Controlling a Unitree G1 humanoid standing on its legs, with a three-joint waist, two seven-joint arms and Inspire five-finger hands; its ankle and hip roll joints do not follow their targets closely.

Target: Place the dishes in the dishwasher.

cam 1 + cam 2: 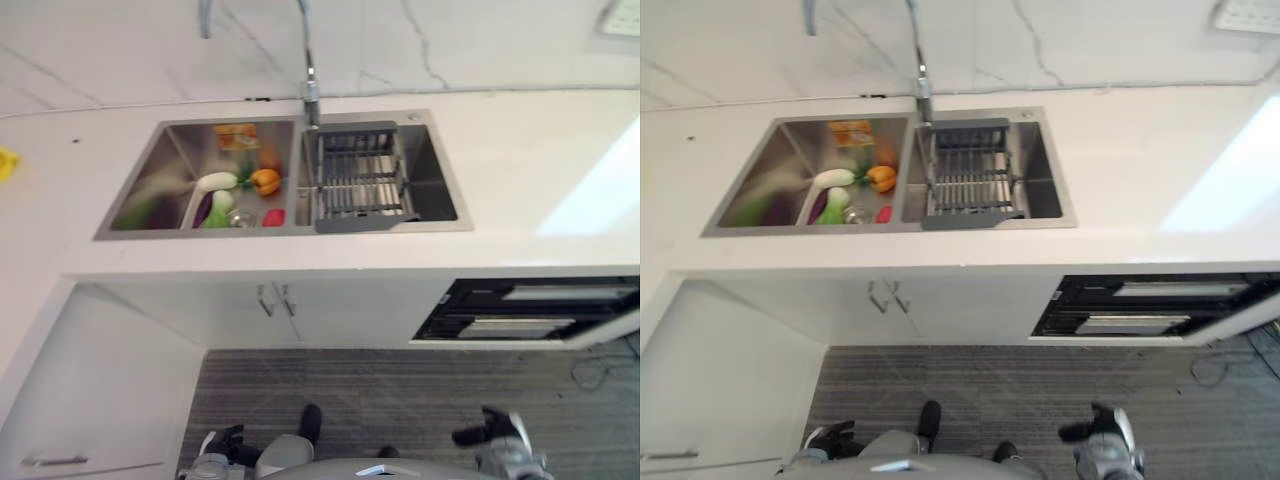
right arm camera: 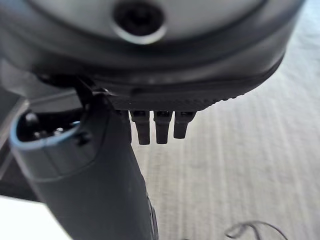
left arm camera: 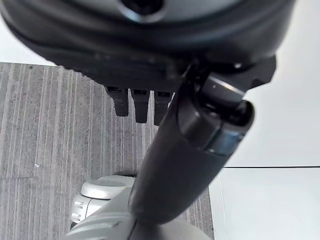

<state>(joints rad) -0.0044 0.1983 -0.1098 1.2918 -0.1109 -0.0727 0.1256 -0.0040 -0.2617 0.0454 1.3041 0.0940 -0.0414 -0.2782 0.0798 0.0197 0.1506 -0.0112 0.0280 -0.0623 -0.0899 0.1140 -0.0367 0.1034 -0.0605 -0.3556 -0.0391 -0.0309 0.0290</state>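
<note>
The steel sink is set into the white counter. Its left basin holds a white item, an orange pepper, green, purple and red pieces and an orange packet. A grey dish rack sits in the right basin. Under the counter at the right, the dishwasher stands closed, with a black front. My left hand and right hand hang low over the floor, far from the sink. In the wrist views the left hand and right hand have straight fingers and hold nothing.
A tap rises behind the sink. White cabinet doors with handles are below it. A counter run with a drawer handle comes forward on the left. A yellow thing lies at the counter's left edge. Grey striped floor lies in front.
</note>
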